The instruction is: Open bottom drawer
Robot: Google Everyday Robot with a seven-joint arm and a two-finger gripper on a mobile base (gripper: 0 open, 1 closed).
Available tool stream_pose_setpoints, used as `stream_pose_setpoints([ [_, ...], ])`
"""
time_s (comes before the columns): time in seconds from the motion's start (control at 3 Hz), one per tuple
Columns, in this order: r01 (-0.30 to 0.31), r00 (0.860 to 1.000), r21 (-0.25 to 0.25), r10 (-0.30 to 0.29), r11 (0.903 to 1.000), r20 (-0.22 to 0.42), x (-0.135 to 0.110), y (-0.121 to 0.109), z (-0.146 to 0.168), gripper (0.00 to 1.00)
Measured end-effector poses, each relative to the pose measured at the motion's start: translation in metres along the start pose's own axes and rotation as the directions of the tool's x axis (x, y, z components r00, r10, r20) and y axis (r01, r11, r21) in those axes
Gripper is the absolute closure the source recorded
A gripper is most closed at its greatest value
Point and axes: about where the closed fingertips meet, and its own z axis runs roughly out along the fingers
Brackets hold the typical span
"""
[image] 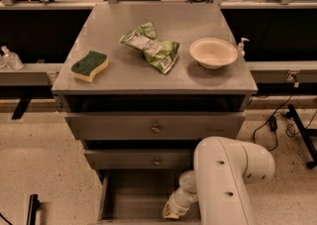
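**Three drawers, the lowest one out, my tool low at its front**

Nearest to the camera, my tool [173, 210] hung low over the front right part of the bottom drawer [133, 194], close to its front edge. I took that for the place from which a pull outward would be made. The tool was closed, but whether it had hold of anything, I could not tell. My arm [228, 179] stood to the right of the drawer box and covered its right side.

The bottom drawer stood well out from the cabinet, its plain grey inside showing. I judged the task nearly or wholly done. Its front lay at the lower edge of the view, so I could not see how much travel was left. The floor [44, 169] to the left looked open. To the right, cables [270, 122] trailed near the cabinet, something to mind in any backing away.

Above, the middle drawer [138, 159] sat a little forward and the top drawer [114, 126] further forward than that, and both overhung the back of the open box. Any lift of my tool would want to go outward first.

Farthest off, the bench [124, 78] carried a sponge [89, 65], a snack bag [151, 46] and a bowl [213, 52], the sponge close to the front edge and the others further back, but all unlikely to be shaken off.
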Motion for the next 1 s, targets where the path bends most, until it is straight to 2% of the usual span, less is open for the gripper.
stream_pose_setpoints([
  [1.0, 0.0, 1.0, 0.0, 0.0, 1.0, 0.0, 0.0, -0.0001, 0.0, 1.0],
])
